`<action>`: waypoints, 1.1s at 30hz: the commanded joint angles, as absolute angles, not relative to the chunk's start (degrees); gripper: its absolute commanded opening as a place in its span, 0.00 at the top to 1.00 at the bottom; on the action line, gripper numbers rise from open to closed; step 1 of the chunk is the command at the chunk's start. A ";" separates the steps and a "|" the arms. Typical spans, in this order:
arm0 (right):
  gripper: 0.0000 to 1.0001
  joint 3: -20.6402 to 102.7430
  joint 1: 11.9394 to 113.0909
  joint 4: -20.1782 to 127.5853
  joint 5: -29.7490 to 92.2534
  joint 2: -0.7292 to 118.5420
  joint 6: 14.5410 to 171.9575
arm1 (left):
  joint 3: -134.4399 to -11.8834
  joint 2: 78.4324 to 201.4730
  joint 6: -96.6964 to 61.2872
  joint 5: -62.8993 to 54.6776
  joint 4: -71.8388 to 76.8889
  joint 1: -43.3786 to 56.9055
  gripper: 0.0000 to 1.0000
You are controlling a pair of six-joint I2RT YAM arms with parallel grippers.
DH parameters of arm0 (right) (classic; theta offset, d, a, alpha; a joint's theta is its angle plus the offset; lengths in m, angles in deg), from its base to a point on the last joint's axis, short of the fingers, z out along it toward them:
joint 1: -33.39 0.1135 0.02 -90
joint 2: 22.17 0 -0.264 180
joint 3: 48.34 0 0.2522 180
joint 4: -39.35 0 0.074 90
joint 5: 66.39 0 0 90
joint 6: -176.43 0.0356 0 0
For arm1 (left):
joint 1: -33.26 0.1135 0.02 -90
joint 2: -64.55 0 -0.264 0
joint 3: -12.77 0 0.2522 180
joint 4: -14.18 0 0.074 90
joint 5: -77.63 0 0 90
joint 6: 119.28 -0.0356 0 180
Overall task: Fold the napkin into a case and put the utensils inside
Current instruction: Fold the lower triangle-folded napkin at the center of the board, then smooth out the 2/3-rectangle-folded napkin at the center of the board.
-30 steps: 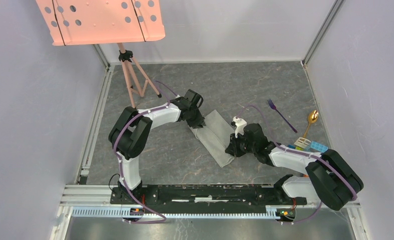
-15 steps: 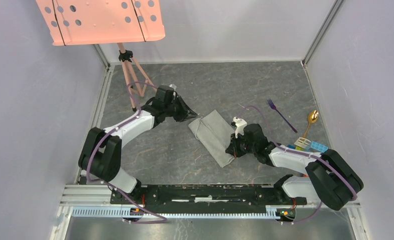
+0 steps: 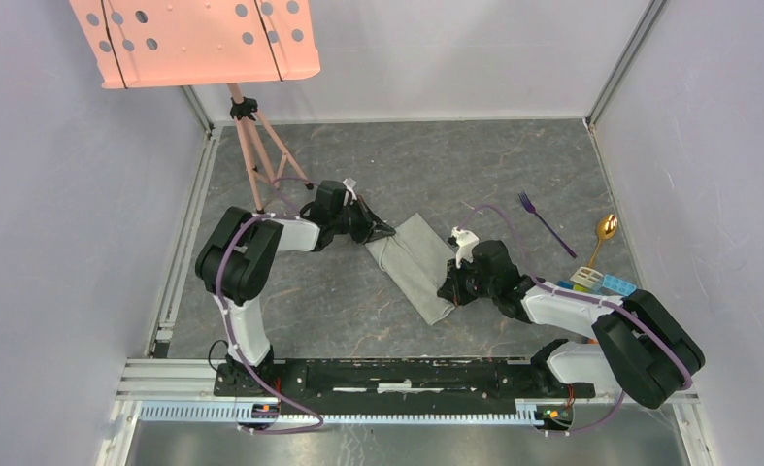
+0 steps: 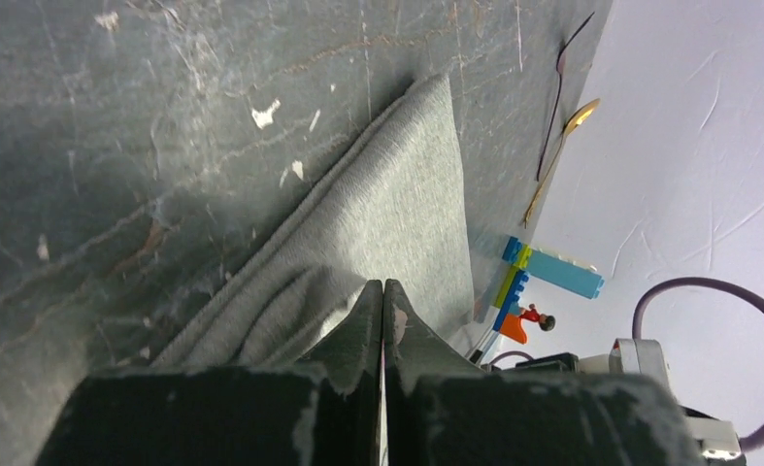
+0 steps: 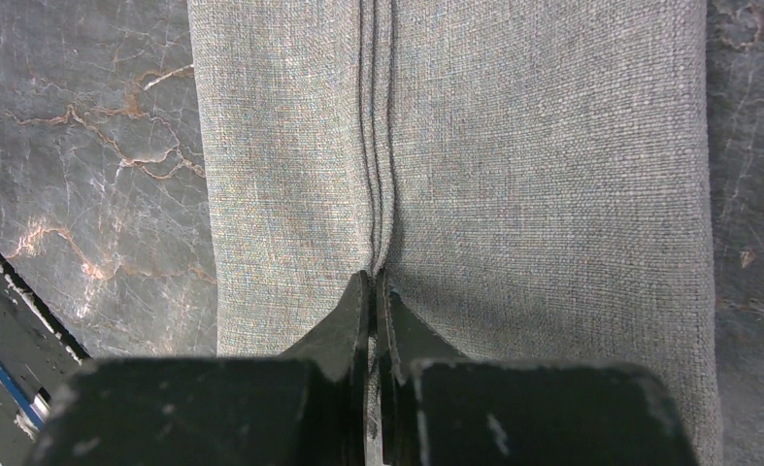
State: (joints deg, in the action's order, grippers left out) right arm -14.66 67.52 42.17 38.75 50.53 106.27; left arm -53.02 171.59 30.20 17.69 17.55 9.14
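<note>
The grey napkin [image 3: 415,264] lies folded into a narrow strip, running diagonally mid-table. My left gripper [image 3: 382,233] is shut, with its tips at the strip's rumpled far-left corner [image 4: 290,301]; no cloth shows between the jaws. My right gripper [image 3: 448,289] is shut on the napkin's layered fold edges [image 5: 378,194] near the strip's near end. The purple fork [image 3: 541,221] and the gold-bowled spoon [image 3: 603,236] lie on the table to the right, apart from the napkin. The spoon [image 4: 580,115] also shows far off in the left wrist view.
Colourful toy blocks [image 3: 601,283] sit by the right arm and show in the left wrist view [image 4: 549,277]. A salmon-pink perforated panel [image 3: 198,39] on a tripod [image 3: 256,146] stands at the back left. Enclosure walls ring the table.
The left gripper pulled back left off the napkin's corner, then returned to it with the arm folded differently. The right gripper and napkin have stayed put.
</note>
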 commanded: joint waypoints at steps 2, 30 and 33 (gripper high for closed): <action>0.93 -12.73 67.59 43.76 36.71 50.46 105.04 | -53.76 176.28 33.91 19.80 27.23 9.29 0.98; 0.20 23.02 71.62 23.05 77.53 89.19 104.29 | -53.90 184.95 31.91 17.18 26.35 10.50 0.98; 0.21 21.95 71.55 23.22 76.84 90.79 104.42 | -53.91 184.86 31.67 17.11 26.07 10.53 0.98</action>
